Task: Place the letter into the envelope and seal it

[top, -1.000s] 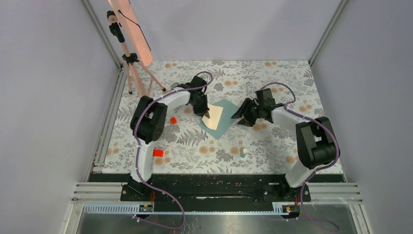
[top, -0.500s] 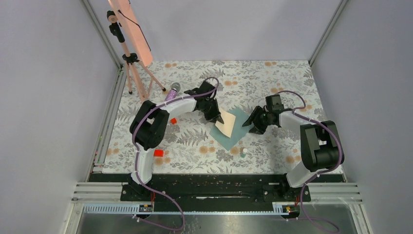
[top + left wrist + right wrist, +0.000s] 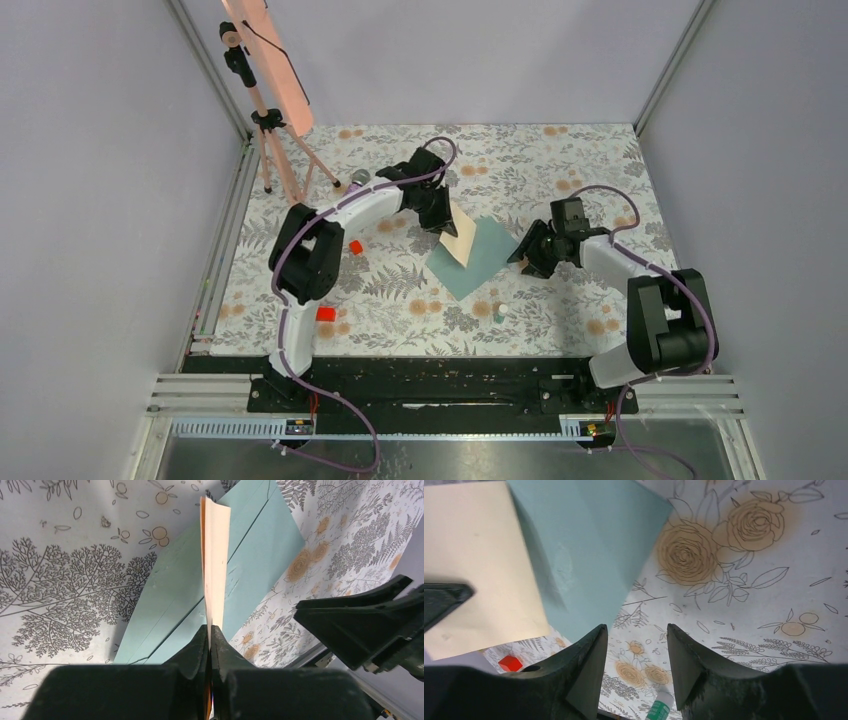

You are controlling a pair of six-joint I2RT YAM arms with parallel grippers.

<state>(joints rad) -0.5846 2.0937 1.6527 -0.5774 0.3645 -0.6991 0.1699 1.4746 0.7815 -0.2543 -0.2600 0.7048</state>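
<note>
The teal envelope (image 3: 482,262) lies flat on the floral table, seen also in the left wrist view (image 3: 165,605) and the right wrist view (image 3: 589,545). The tan letter (image 3: 461,238) stands tilted over the envelope's left part, edge-on in the left wrist view (image 3: 216,555). My left gripper (image 3: 447,222) is shut on the letter's near edge (image 3: 210,630). My right gripper (image 3: 522,262) hovers at the envelope's right corner, open with nothing between its fingers (image 3: 636,630). The letter (image 3: 479,565) shows at the upper left of the right wrist view.
A tripod (image 3: 268,125) carrying a salmon panel stands at the back left. Two red blocks (image 3: 355,246) (image 3: 324,313) lie left of the envelope. A small glue stick (image 3: 500,311) stands in front of it, also in the right wrist view (image 3: 659,710).
My left gripper has carried the letter rightward. The envelope now lies further right. My right gripper has drawn back to the right and nearer, still open.
</note>
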